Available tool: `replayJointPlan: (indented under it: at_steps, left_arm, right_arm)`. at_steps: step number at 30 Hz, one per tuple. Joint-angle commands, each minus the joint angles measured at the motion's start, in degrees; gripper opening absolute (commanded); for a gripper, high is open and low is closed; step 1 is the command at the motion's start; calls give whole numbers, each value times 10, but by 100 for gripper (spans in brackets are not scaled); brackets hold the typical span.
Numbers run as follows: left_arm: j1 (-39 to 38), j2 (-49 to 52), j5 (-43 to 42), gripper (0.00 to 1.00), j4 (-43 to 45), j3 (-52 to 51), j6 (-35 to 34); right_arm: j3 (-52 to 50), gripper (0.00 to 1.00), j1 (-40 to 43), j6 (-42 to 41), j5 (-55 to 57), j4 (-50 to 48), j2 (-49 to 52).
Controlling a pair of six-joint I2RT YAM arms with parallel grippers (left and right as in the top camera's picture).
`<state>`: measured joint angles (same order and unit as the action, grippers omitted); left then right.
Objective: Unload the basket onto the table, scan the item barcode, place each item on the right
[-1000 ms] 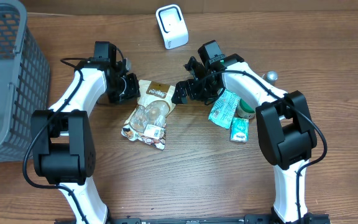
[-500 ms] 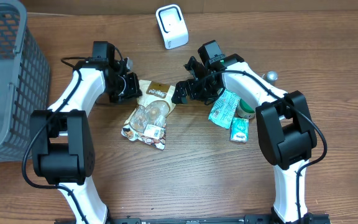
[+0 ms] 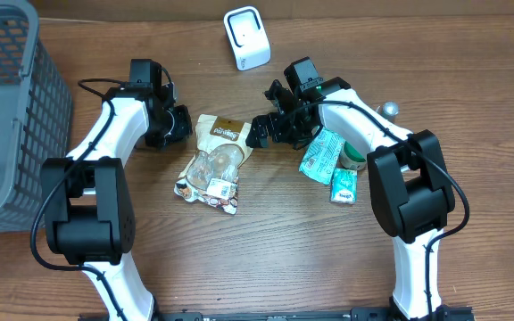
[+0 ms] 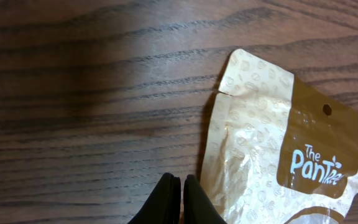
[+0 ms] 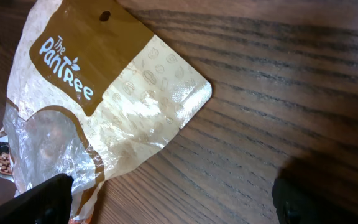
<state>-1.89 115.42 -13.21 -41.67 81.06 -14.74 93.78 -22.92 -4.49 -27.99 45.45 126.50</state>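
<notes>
The item is a tan and brown snack pouch (image 3: pixel 214 160) lying flat on the wooden table, with a small white label (image 3: pixel 222 188) near its lower end. My left gripper (image 3: pixel 184 124) is shut on nothing just off the pouch's upper left corner. In the left wrist view its fingertips (image 4: pixel 182 198) are pressed together beside the pouch's edge (image 4: pixel 229 149). My right gripper (image 3: pixel 259 134) stands wide open at the pouch's upper right corner (image 5: pixel 166 87), one finger (image 5: pixel 42 199) over the crinkled plastic and the other (image 5: pixel 306 199) over bare wood. The white scanner (image 3: pixel 246 37) stands at the back.
A grey mesh basket (image 3: pixel 7 107) fills the left side. Green packets (image 3: pixel 321 153) (image 3: pixel 344 185) lie under the right arm. A small silver ball (image 3: pixel 388 109) sits beyond them.
My left gripper has drawn back a little to the left, off the pouch's corner. The pouch and the right arm have not moved.
</notes>
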Motion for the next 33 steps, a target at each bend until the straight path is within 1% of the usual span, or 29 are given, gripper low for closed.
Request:
replayJointPlan:
  at_steps: [1, 7, 9, 11, 16, 19, 23, 26, 29, 33]
  left_arm:
    - [-17, 11, -2, 8, 2, -3, 22]
    - [-55, 24, -4, 8, 2, -3, 22]
    - [-67, 24, -17, 6, 3, -3, 37]
    - [-79, 24, -50, 4, 5, -3, 58]
    - [-93, 24, -162, 4, 3, -3, 102]
    - [-89, 23, -178, 5, -12, 5, 105]
    - [-65, 16, -177, 9, -81, 68, 104]
    - [-50, 16, -172, 8, -155, 128, 101]
    - [-40, 16, -138, 7, -236, 179, 80]
    - [-38, 16, -109, 6, -320, 199, 79]
  right_arm:
    - [-3, 100, 1, 0, 5, -3, -19]
    - [-3, 100, 1, 0, 5, -3, -19]
    - [-3, 100, 1, 0, 5, -3, -19]
    - [-3, 100, 1, 0, 5, -3, -19]
    - [-3, 100, 1, 0, 5, -3, -19]
    - [-3, 100, 1, 0, 5, -3, -19]
    - [-3, 100, 1, 0, 5, -1, -19]
    - [-4, 100, 1, 0, 5, 5, -19]
    - [-4, 100, 1, 0, 5, 12, -19]
    - [-4, 100, 1, 0, 5, 16, -19]
